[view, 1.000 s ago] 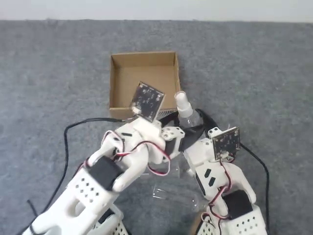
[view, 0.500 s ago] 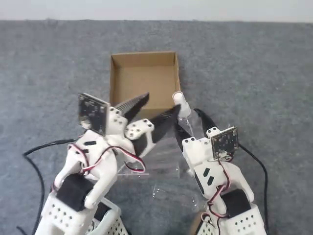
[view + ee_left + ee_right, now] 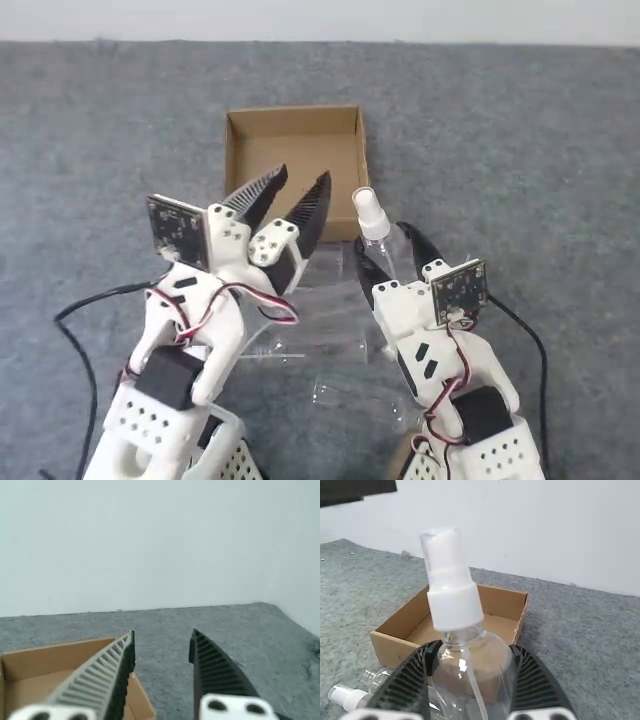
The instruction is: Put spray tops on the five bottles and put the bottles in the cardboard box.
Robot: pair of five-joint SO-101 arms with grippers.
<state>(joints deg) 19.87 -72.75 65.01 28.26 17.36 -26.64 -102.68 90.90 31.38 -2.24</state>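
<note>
My right hand [image 3: 390, 255] was clamped on a clear bottle [image 3: 378, 248], its two dark fingers [image 3: 407, 672] pressing the round body from both sides. The bottle stood upright with a white spray top [image 3: 367, 205] fitted, just beside the near right corner of the cardboard box [image 3: 231, 160], outside it. My left hand [image 3: 305, 172] was open and held nothing. Its ribbed fingers were spread apart and raised over the near edge of the box. From the left wrist view I saw the fingertips well apart, with the box wall below them. Other clear bottles [image 3: 350, 393] lay on their sides on the grey table [image 3: 520, 150] between the two arms.
</note>
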